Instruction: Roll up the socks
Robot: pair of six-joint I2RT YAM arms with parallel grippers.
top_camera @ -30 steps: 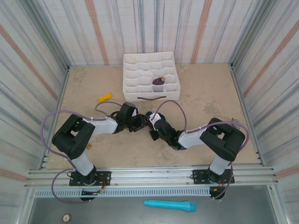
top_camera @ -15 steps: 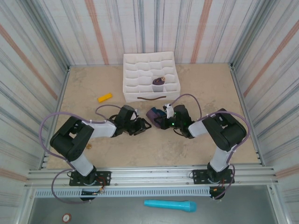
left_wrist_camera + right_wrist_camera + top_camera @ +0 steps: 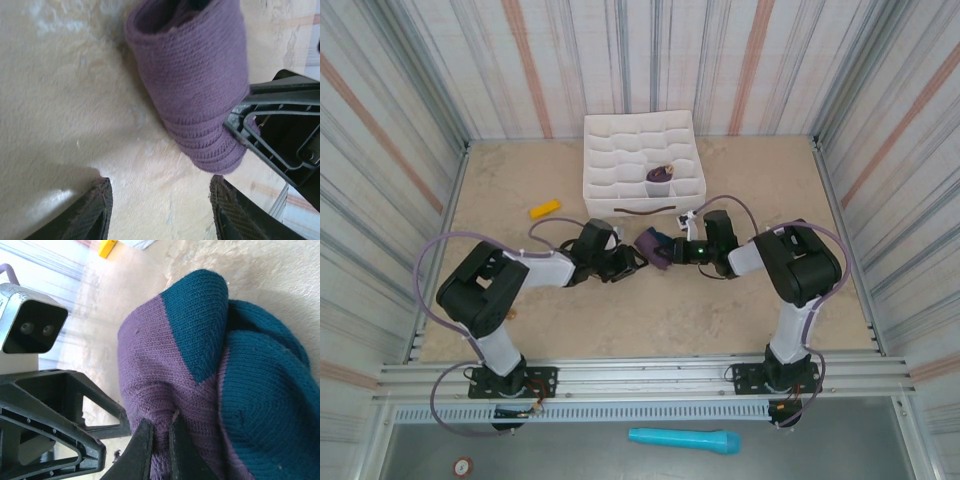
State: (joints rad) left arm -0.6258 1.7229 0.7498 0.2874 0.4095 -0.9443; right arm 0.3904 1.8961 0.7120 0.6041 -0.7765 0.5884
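Currently the socks (image 3: 195, 90) sit as one partly rolled bundle on the table (image 3: 60, 100), mid-table and just in front of the white divider box (image 3: 605, 205). The right gripper (image 3: 160, 429) is clamped on a purple fold at the bundle's edge. The left gripper (image 3: 160, 202) is spread wide and empty, just short of the roll's ribbed end.

My read: the roll is mostly formed and needs tightening or tucking. Hold the right pinch firm so the roll doesn't unwind. Then bring your left fingers around the ribbed end, clear of the right finger touching it. Go slow, since knit likely stretches and springs back.

Materials:
- **Socks:** soft ribbed purple knit with dark teal toe and heel patches bulging on the right-wrist side. The shape is a chunky cylinder, hollow at the far end.
- **Tabletop:** matte beige and mottled.
- **Finger pads** (image 3: 95, 215): black and mesh-textured.
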